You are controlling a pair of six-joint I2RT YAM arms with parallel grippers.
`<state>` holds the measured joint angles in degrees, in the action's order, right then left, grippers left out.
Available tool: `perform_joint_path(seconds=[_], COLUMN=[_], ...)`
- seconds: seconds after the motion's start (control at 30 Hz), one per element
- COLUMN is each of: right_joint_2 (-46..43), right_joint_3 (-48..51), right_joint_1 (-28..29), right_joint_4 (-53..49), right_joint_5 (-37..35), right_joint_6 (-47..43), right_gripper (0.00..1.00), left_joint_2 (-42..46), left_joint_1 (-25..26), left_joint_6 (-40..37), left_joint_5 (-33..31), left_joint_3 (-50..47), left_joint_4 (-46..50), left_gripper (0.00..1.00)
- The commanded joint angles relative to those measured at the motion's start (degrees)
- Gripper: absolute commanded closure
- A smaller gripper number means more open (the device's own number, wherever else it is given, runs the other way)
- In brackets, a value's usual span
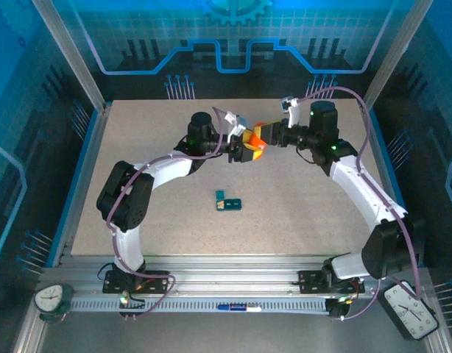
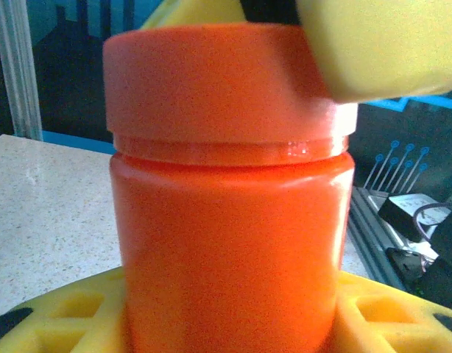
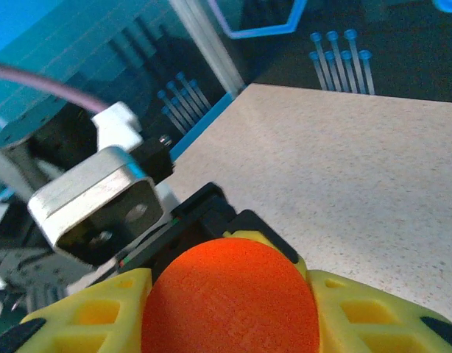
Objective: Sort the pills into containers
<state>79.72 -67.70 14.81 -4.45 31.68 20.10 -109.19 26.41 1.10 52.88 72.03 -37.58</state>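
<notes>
An orange bottle (image 1: pixel 253 138) hangs above the far middle of the table, held between both arms. My left gripper (image 1: pixel 244 147) is shut on its body (image 2: pixel 226 235), with a yellow finger (image 2: pixel 57 312) pressed on each side. My right gripper (image 1: pixel 264 134) is shut on the bottle's round orange cap (image 3: pixel 230 301), its yellow fingers (image 3: pixel 373 316) tight against both sides; one of them shows at the cap's top right in the left wrist view. The dark-teal containers (image 1: pixel 228 201) lie on the table nearer to me, apart from both grippers. The pills are hidden.
The speckled table (image 1: pixel 152 222) is boxed in by aluminium posts and blue-lit walls at the back and sides. The left wrist's camera block (image 3: pixel 93 206) sits close behind the cap. Two clocks (image 1: pixel 53 300) (image 1: pixel 411 309) lie by the front rail.
</notes>
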Motion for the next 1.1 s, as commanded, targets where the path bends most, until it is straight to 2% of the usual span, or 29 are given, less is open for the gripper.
perform_joint_path(seconds=[0.0, 0.2, 0.37, 0.5, 0.7, 0.87, 0.97, 1.0, 1.07], right_joint_2=[-1.3, -2.1, -2.5, -2.3, -3.4, -4.6, -4.8, -4.8, -4.8], right_joint_3=[4.3, 7.7, 9.7, 9.4, 9.1, 10.1, 10.8, 11.2, 12.1], right_joint_1=[2.9, 6.9, 10.0, 10.6, 10.4, 9.8, 9.4, 9.2, 8.9], right_joint_4=[-0.6, 0.7, 3.0, 2.8, 3.2, 5.0, 5.8, 6.3, 7.1], right_joint_5=[-10.6, -20.1, -24.4, -24.5, -24.2, -24.5, -25.3, -25.7, -26.2], right_joint_6=[5.9, 13.8, 18.2, 16.8, 9.9, 4.2, 3.0, 2.9, 3.0], right_gripper=[0.72, 0.76, 0.77, 0.77, 0.76, 0.75, 0.76, 0.76, 0.76], left_joint_2=[2.6, 3.7, 3.1, 2.5, 2.1, 1.8, 1.8, 1.8, 1.8], left_joint_1=[-0.2, 1.1, 1.8, 1.8, 1.7, 1.6, 1.6, 1.6, 1.6], left_joint_6=[-1.2, -3.9, -4.4, -4.3, -4.0, -3.5, -3.2, -3.2, -3.1], left_joint_5=[-8.0, -13.8, -14.7, -14.8, -15.2, -15.5, -16.2, -16.1, -16.4], left_joint_3=[-0.9, -2.7, -2.4, -2.2, -2.7, -4.0, -5.3, -5.8, -6.7], left_joint_4=[-8.6, -10.3, -10.2, -10.3, -10.7, -11.3, -11.8, -11.9, -12.0], left_gripper=[1.0, 1.0, 1.0, 1.0, 1.0, 0.81, 0.6, 0.03, 0.01])
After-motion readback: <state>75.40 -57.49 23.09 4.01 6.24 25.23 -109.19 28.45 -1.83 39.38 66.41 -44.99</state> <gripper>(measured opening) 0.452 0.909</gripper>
